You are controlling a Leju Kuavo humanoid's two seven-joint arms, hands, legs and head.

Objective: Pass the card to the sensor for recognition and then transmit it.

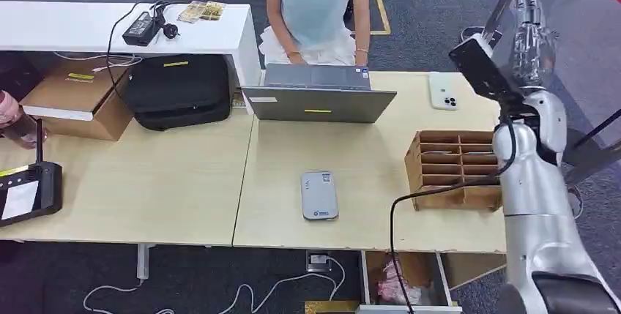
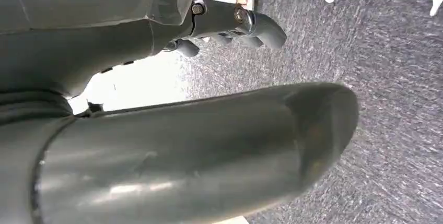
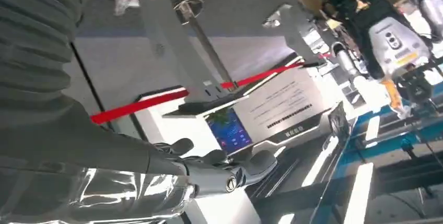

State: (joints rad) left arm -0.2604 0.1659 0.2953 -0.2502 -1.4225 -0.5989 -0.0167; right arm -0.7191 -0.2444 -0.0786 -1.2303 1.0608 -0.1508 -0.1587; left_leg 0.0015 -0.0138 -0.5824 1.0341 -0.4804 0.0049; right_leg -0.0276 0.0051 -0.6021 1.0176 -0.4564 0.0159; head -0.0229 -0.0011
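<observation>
A flat grey card reader (image 1: 319,195) lies on the light wooden table (image 1: 183,182), in front of the laptop. My right hand (image 1: 532,34) is raised high above the table's far right corner, fingers pointing up, well away from the reader. In the right wrist view its dark fingers (image 3: 224,174) are stretched out and apart with nothing between them. My left hand (image 2: 230,23) hangs over grey carpet, fingers loosely bent and holding nothing. I cannot make out a card in any view.
A cardboard slotted organiser (image 1: 454,170) stands at the table's right edge below my right arm. A grey laptop (image 1: 318,94) and a white phone (image 1: 443,91) lie at the back, where a person (image 1: 315,6) sits. A black terminal (image 1: 29,189) sits far left.
</observation>
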